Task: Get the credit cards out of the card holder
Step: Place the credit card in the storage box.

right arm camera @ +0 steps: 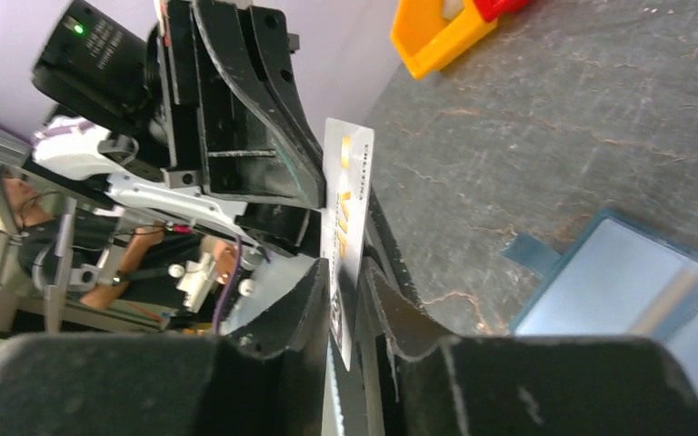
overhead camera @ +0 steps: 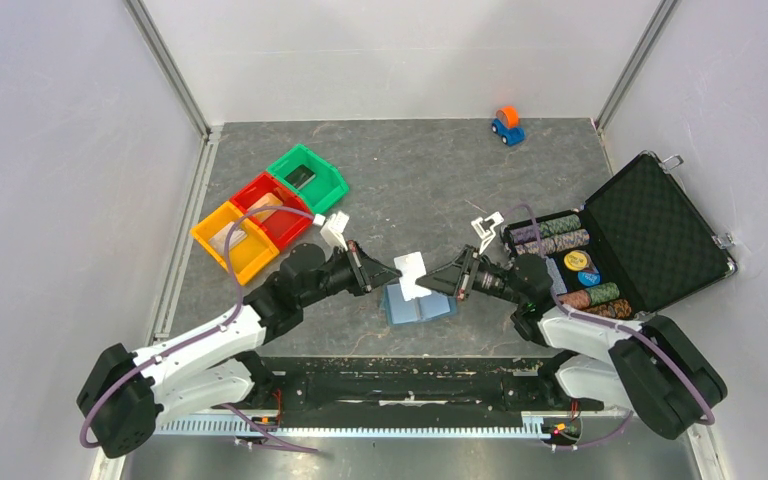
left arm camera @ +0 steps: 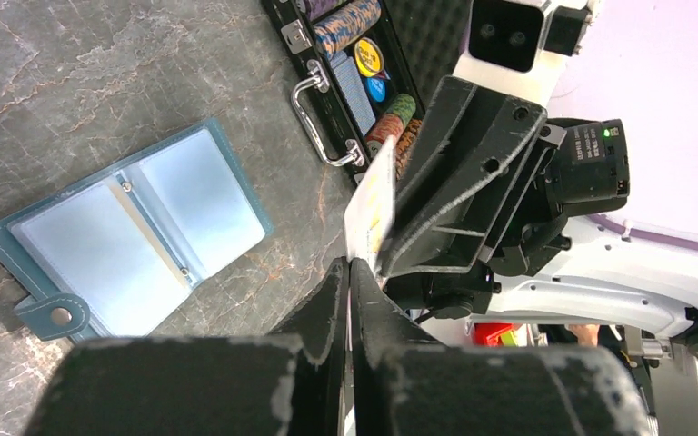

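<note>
The card holder lies open on the grey table, slate blue outside and pale blue inside, its corner also showing in the right wrist view. Above it, one white credit card with gold print is held roughly flat in the air. My left gripper is shut on one end of it. My right gripper faces it from the other side. Its jaws straddle the card's other end, with a narrow gap still showing beside the card.
An open black case with striped poker chips stands at the right. Green, red and yellow bins sit at the left. A small blue and orange toy car is at the back.
</note>
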`<state>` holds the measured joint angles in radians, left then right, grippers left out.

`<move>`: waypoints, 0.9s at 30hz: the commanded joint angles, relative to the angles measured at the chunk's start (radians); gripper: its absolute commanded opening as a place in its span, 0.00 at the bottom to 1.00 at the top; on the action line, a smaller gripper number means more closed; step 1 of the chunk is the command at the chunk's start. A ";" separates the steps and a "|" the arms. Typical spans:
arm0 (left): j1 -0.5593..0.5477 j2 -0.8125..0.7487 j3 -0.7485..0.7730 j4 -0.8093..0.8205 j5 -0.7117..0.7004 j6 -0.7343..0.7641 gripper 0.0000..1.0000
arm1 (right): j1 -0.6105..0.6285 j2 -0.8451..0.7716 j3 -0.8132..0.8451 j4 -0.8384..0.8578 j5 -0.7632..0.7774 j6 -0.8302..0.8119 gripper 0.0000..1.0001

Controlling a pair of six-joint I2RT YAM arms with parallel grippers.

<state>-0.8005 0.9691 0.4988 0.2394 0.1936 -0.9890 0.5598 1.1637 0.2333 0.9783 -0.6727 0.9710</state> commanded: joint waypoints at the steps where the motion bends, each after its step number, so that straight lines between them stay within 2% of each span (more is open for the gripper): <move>1: 0.001 0.015 0.046 0.008 0.007 0.044 0.06 | -0.022 0.038 -0.003 0.235 -0.115 0.082 0.09; 3: 0.003 0.015 0.067 -0.059 0.007 0.057 0.23 | -0.038 0.045 0.000 0.236 -0.147 0.069 0.00; 6: 0.006 -0.003 0.093 -0.164 0.016 0.089 0.42 | -0.054 0.050 0.001 0.223 -0.204 0.043 0.00; 12: 0.023 -0.034 0.162 -0.381 0.092 0.183 0.61 | -0.054 0.034 0.026 0.004 -0.293 -0.135 0.00; 15: 0.023 -0.012 0.191 -0.429 0.167 0.246 0.64 | -0.052 0.027 0.058 -0.165 -0.333 -0.262 0.00; 17: 0.024 0.000 0.199 -0.433 0.214 0.268 0.64 | -0.052 0.020 0.069 -0.219 -0.356 -0.310 0.00; 24: 0.024 0.096 0.272 -0.431 0.393 0.350 0.60 | -0.041 0.023 0.080 -0.211 -0.409 -0.314 0.00; 27: 0.024 0.135 0.308 -0.455 0.402 0.382 0.54 | -0.037 0.027 0.081 -0.206 -0.416 -0.311 0.00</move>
<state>-0.7799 1.0683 0.7315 -0.1947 0.4980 -0.7097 0.5148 1.1984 0.2760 0.7670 -1.0454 0.6941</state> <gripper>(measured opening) 0.573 0.008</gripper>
